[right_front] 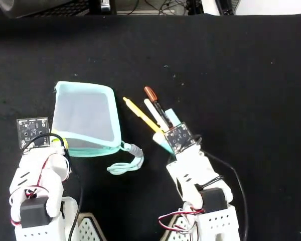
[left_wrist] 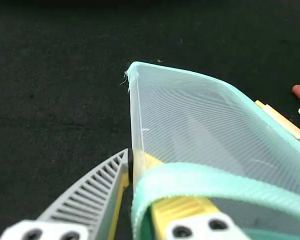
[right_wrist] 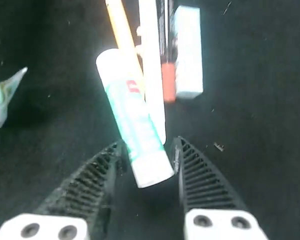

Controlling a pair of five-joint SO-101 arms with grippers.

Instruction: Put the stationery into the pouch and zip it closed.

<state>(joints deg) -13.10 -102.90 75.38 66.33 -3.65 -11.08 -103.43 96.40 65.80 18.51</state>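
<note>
- left gripper [left_wrist: 135, 155] is nearest, at the near-left corner of the pouch [right_front: 85, 118]. jaws pinched on the pouch's side wall: yellow finger [left_wrist: 180, 210] inside under the mint rim, grey one outside
- pouch sits left of centre on the black table [right_front: 231, 75], mesh with mint trim, mouth facing the arms, and its strap [right_front: 124, 164] is looped on the table by the near-right corner
- right gripper [right_wrist: 148, 143] is low over the near end of the glue stick [right_wrist: 135, 125], jaws spread either side of it, not clamped
- just past that, the rest of the stationery lies bunched beside the pouch: yellow pencil [right_front: 140, 115], white pen [right_front: 155, 113], brown-capped marker [right_front: 153, 99], pale blue eraser [right_front: 173, 117], all outside the pouch
</note>
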